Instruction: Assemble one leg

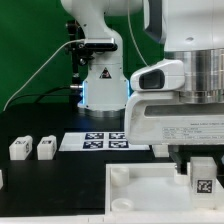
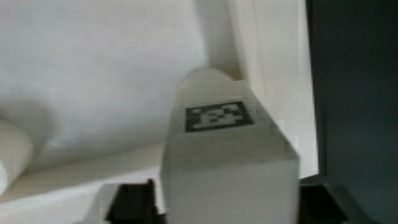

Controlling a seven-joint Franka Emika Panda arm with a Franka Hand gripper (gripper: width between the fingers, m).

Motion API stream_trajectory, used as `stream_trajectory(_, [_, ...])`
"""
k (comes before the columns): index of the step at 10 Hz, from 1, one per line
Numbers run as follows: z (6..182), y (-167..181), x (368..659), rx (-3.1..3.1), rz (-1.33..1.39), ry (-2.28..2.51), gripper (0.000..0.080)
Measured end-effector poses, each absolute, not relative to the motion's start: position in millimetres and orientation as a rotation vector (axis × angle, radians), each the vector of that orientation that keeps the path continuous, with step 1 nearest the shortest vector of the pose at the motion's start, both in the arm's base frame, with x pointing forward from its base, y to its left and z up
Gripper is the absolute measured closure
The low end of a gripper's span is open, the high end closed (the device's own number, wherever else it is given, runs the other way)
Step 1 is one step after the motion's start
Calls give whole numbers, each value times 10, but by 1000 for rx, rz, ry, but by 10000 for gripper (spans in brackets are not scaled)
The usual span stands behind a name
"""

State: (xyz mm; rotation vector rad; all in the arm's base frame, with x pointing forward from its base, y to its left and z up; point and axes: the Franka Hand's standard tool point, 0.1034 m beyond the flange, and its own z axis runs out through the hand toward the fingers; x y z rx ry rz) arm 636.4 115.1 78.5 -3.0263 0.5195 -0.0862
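My gripper (image 1: 199,168) is closing on a leg (image 1: 203,184), a small white post with a black-and-white tag facing the camera. The leg is upright over the right part of the large white panel (image 1: 140,196). In the wrist view the leg (image 2: 222,150) fills the space between my dark fingers (image 2: 135,204), with its tag on the upper face and the gripper (image 2: 228,208) closing around it. The white panel (image 2: 89,70) lies beneath it. A raised knob (image 2: 15,145) of the panel shows at the edge. Whether the leg touches the panel is hidden.
Two more white legs (image 1: 20,148) (image 1: 46,148) stand on the black table at the exterior view's left. The marker board (image 1: 103,140) lies behind the panel. The robot base (image 1: 100,85) stands at the back. A raised knob (image 1: 119,178) marks the panel's near-left corner.
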Motion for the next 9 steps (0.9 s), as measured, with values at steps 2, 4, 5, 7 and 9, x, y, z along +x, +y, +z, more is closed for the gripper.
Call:
stream_trajectory(2, [782,1138,6364,-2968,-76,775,508])
stream_trajectory(4, [773,1118,6359,-2826,-48,1199,508])
stream_trajectory(5, [772,1115,6357,-2719,-33,1445,508])
stream_trajectory(7, [769,1099,6336,-2391,-12,1942,506])
stream_trajectory(9, [769,1097,6310,-2099,36,2226,506])
